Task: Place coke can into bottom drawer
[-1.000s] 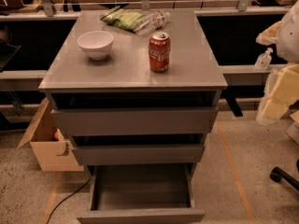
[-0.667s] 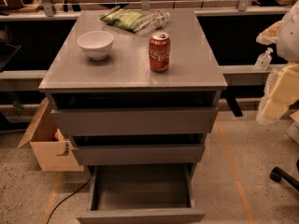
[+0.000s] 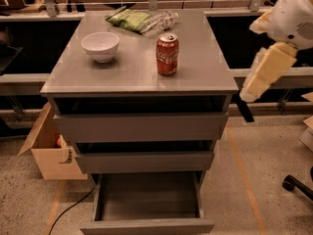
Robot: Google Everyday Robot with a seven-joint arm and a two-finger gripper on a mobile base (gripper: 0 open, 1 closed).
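The coke can (image 3: 167, 55) stands upright on the grey cabinet's top (image 3: 137, 75), right of centre. The bottom drawer (image 3: 146, 199) is pulled out and open, with nothing visible inside. The two drawers above it are slightly ajar. My cream-coloured arm (image 3: 269, 70) reaches in from the upper right. My gripper (image 3: 245, 110) shows as the cream-coloured fingers at the arm's lower end, beside the cabinet's right edge and higher than its top. It is apart from the can and holds nothing that I can see.
A white bowl (image 3: 100, 46) stands on the cabinet top at the left. A green snack bag (image 3: 128, 19) and a clear plastic bottle (image 3: 159, 21) lie at the back. A cardboard box (image 3: 49, 151) sits on the floor at the left. A chair caster (image 3: 289, 182) is at the right.
My arm has moved left, closer to the cabinet's right edge. The can, the bowl and the drawers have not moved.
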